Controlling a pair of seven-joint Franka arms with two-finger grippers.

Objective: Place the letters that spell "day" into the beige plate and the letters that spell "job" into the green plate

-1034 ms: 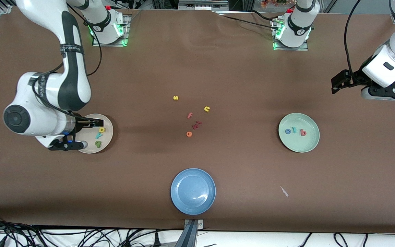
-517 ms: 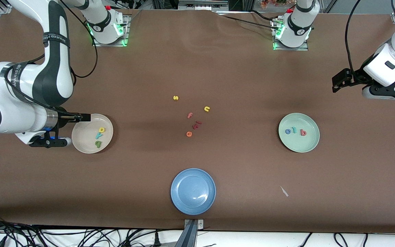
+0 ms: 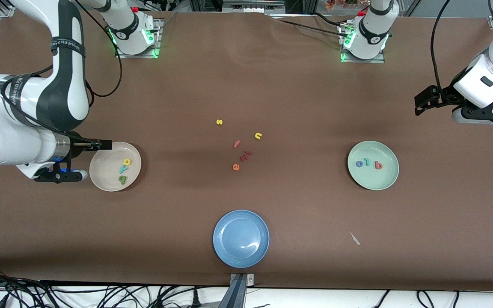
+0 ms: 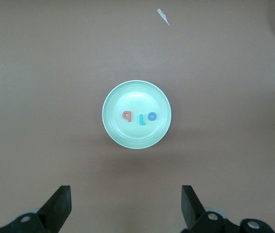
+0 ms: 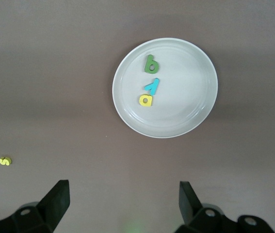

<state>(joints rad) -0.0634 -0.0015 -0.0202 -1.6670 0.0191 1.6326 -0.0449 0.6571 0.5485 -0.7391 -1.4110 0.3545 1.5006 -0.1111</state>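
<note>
Brown matte tabletop [image 3: 272, 85]: both pincers empty, fingers spread wide, touching nothing; right pincer [image 3: 101, 145] hangs just off the rim of the beige plate [image 3: 101, 171] at the right arm's end, left pincer [image 3: 422, 102] waits high over the left arm's end. Smooth round beige plate holds foam green d [image 3: 122, 179], teal y [image 3: 123, 169], yellow a [image 3: 127, 161]; mint green plate [image 3: 375, 179] holds blue o [image 3: 359, 164], teal j [image 3: 368, 162], red b [image 3: 378, 165]. Small stray letters [image 3: 240, 145] mid-tabletop are hard to read; glossy blue plate [image 3: 229, 252] lies nearest the camera.
</note>
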